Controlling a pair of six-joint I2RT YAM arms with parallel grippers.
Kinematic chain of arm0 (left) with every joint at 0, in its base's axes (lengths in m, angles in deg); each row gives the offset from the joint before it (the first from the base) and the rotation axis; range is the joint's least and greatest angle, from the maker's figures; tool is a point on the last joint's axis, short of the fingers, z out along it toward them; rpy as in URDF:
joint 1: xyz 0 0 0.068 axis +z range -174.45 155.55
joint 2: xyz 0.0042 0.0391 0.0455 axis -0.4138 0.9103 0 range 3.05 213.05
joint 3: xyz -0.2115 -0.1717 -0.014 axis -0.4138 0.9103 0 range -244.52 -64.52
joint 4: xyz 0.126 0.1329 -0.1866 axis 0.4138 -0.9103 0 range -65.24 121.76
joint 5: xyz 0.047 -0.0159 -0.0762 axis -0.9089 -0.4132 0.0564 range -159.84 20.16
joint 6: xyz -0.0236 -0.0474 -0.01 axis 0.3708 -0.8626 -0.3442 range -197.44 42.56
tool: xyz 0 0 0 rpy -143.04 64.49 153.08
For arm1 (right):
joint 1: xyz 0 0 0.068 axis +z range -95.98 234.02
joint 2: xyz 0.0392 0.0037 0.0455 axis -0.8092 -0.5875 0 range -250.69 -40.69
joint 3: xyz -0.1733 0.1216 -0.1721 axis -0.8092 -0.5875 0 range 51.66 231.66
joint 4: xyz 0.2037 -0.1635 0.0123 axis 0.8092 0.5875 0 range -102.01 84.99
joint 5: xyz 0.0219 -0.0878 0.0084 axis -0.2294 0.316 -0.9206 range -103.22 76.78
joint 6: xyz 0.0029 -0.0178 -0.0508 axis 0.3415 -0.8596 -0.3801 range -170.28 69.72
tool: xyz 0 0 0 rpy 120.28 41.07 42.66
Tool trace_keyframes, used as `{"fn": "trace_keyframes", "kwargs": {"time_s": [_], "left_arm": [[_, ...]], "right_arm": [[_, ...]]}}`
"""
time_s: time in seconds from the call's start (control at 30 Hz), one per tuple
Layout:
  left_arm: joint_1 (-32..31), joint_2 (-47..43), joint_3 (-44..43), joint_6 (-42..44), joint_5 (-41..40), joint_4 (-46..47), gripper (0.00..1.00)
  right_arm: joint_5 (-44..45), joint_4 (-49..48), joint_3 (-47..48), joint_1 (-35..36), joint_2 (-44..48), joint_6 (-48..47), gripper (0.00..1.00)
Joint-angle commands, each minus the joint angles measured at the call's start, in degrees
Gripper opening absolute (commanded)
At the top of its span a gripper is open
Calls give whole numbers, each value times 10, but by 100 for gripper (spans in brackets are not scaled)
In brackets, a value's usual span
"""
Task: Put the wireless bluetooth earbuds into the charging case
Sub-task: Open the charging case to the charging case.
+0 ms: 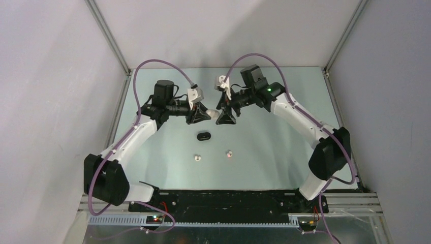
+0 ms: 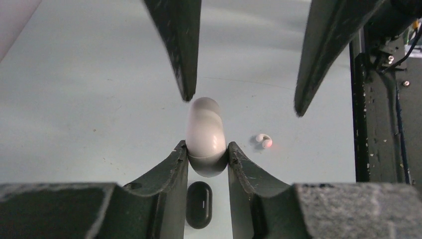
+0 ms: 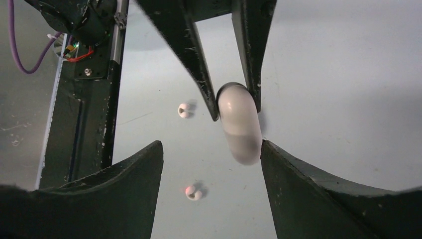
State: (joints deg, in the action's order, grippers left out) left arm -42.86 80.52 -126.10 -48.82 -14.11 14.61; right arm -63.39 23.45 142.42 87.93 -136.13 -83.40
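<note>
My left gripper (image 2: 207,146) is shut on one end of a white oval charging case (image 2: 205,130) and holds it above the table. The case also shows in the top view (image 1: 216,115) between the left gripper (image 1: 206,115) and the right gripper (image 1: 226,117). My right gripper (image 3: 211,149) is open, and the case's free end (image 3: 241,134) lies close beside one of its fingers. Two white earbuds (image 1: 197,157) (image 1: 229,153) lie on the table, both seen in the right wrist view (image 3: 185,110) (image 3: 193,192). No black earbuds are in view.
A closed black oval case (image 1: 204,135) lies on the table below the grippers, also seen in the left wrist view (image 2: 199,204). The black base rail (image 1: 228,199) runs along the near edge. Frame posts stand at the back corners.
</note>
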Motion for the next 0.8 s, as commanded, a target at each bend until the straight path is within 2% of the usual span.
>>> {"fn": "trace_keyframes", "kwargs": {"time_s": [0.0, 0.37, 0.57, 0.77], "left_arm": [[-7, -24, 2, 57, -3, -8, 0], [-22, -27, -6, 109, -14, -34, 0], [-23, -18, -17, 111, -7, -50, 0], [-26, -15, -18, 106, -6, -50, 0]], "right_arm": [[-2, -33, 27, -3, -34, 38, 72], [7, -45, 44, -7, -77, 42, 68], [31, -66, 58, -26, -83, 59, 61], [30, -72, 73, -45, -86, 72, 58]]}}
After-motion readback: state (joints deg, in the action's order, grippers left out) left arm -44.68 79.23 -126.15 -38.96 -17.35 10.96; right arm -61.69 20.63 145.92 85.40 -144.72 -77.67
